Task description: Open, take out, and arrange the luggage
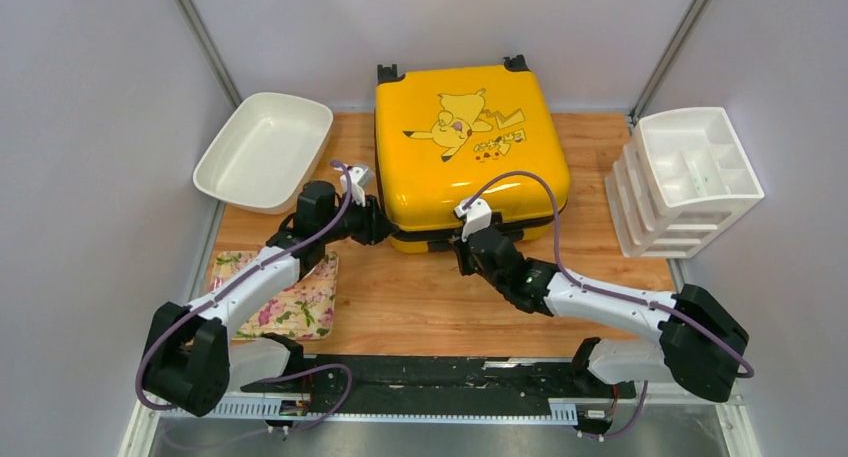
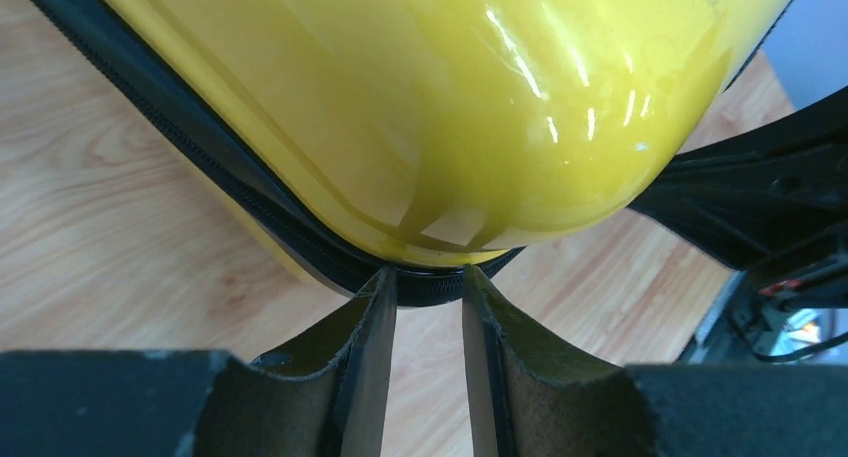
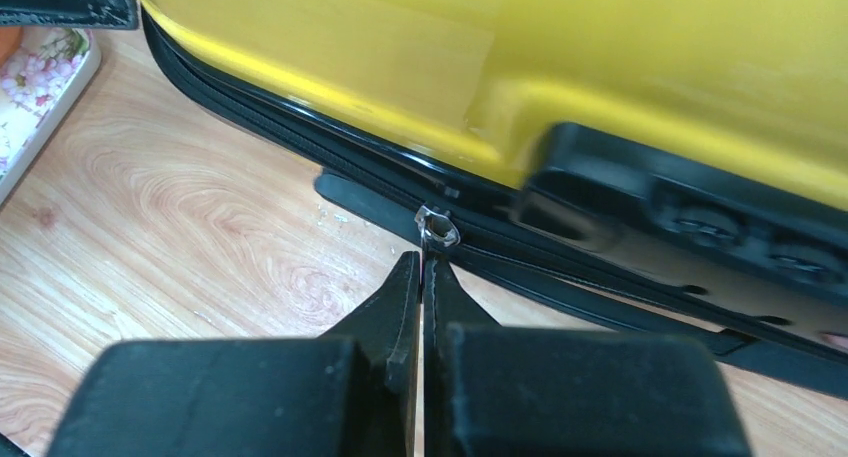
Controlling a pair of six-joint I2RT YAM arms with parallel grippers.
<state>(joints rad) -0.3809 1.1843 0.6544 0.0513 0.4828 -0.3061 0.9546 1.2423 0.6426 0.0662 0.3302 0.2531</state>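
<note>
Flanking luggage: white tub, drawer organizer.

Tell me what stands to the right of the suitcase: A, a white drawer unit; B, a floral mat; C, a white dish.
A: the drawer unit stands right of the suitcase, while the dish and the floral mat lie to its left.
</note>
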